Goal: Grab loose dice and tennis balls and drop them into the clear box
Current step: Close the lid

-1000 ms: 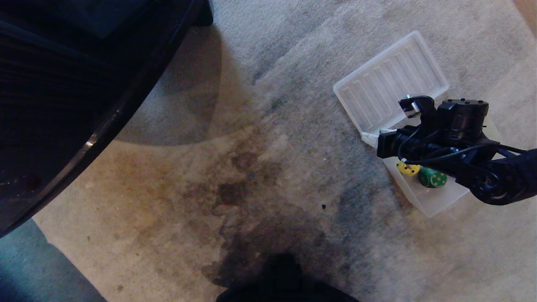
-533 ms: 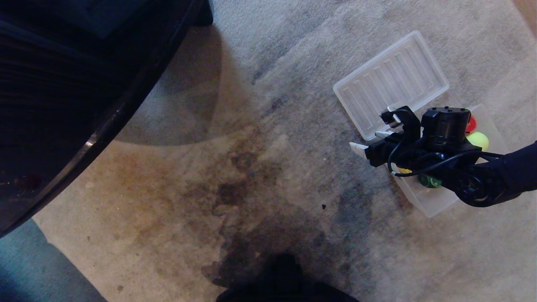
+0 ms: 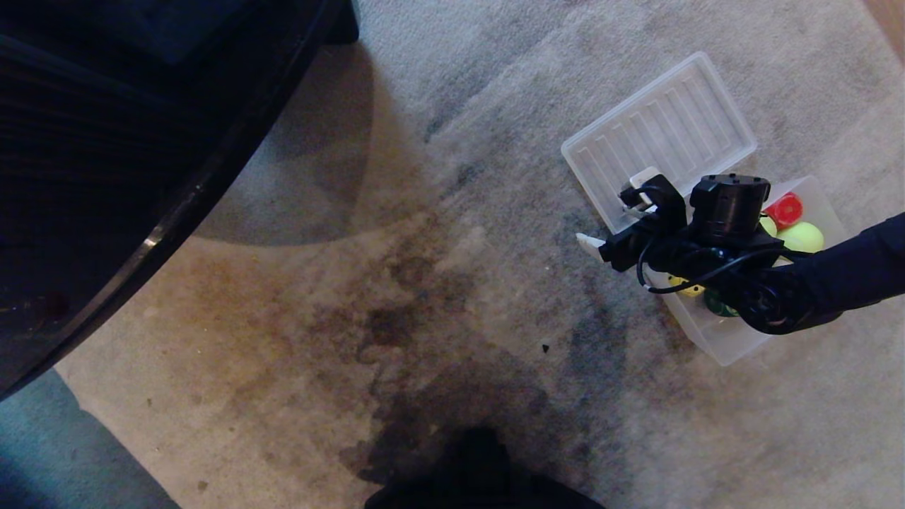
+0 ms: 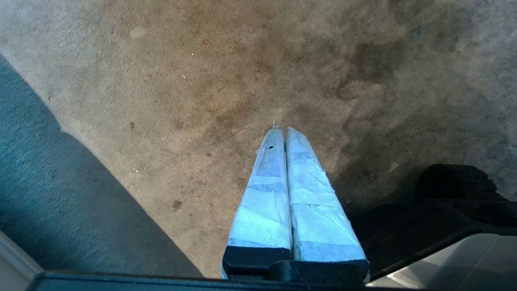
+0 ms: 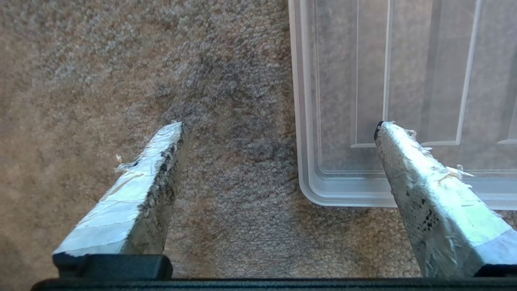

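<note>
showing the right gripper (image 3: 614, 220) spread wide and empty beside the shallow frosted clear plastic box (image 3: 735, 344), which holds a red die (image 3: 785, 209), yellow-green tennis ball (image 3: 802, 237), yellow die (image 3: 684, 285) and dark green die (image 3: 715, 304); no loose pieces visible on the carpet (image 3: 452, 297).

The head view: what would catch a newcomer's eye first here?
A black right gripper, jaws wide apart and empty, hangs over the corner of a ribbed clear lid on stained carpet. Beside it, the clear box holds bright things: a red die and a tennis ball.
</note>
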### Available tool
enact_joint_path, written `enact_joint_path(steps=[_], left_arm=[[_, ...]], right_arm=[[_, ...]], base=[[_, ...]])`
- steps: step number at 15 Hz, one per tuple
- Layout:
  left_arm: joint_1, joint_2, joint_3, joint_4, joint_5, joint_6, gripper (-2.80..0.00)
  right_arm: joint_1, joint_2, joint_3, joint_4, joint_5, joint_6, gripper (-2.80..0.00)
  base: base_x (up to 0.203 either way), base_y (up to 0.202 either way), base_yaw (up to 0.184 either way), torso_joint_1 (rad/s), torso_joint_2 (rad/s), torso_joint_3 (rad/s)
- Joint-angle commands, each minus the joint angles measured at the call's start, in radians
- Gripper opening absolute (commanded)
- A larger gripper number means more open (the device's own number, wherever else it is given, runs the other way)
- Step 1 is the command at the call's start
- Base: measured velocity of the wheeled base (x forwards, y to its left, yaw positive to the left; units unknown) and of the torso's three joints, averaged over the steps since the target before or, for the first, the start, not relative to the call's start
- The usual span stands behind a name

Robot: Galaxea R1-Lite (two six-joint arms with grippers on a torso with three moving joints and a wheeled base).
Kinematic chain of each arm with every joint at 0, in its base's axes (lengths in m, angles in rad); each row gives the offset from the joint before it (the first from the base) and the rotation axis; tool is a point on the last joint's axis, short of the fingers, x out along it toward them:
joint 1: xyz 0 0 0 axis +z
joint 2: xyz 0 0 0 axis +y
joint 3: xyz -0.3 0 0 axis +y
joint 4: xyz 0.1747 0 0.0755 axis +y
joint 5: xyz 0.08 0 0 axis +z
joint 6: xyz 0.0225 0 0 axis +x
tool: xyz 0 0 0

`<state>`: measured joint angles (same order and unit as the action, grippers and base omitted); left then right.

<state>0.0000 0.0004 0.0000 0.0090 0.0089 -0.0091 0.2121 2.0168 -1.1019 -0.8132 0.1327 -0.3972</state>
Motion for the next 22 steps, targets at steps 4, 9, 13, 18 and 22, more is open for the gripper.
enact_joint_path(steps=[4,9,13,18,22], left_arm=[[0.000,0.001,0.001,0.001,0.000,0.000,-2.80],[0.000,0.000,0.002,0.000,0.000,0.000,-2.80],[0.000,0.000,0.000,0.000,0.000,0.000,-2.80],[0.000,0.001,0.002,0.000,0.000,0.000,-2.80],[0.000,0.001,0.002,0.000,0.000,0.000,-2.80]], right_arm=[[0.001,0.039,-0.030,-0.057,-0.013,-0.048,-2.80],[0.009,0.046,-0.058,-0.057,-0.013,-0.094,-2.80],[0.006,0.050,-0.014,-0.082,-0.010,-0.180,-2.80],[-0.040,0.033,-0.001,-0.083,-0.007,-0.239,-2.80],[-0.040,0.010,-0.003,-0.083,-0.005,-0.242,-2.80]], base=[[0.000,0.000,0.000,0.000,0.00,0.000],[0.000,0.000,0.000,0.000,0.00,0.000],[0.000,0.000,0.000,0.000,0.00,0.000],[0.000,0.000,0.000,0.000,0.00,0.000],[0.000,0.000,0.000,0.000,0.00,0.000]])
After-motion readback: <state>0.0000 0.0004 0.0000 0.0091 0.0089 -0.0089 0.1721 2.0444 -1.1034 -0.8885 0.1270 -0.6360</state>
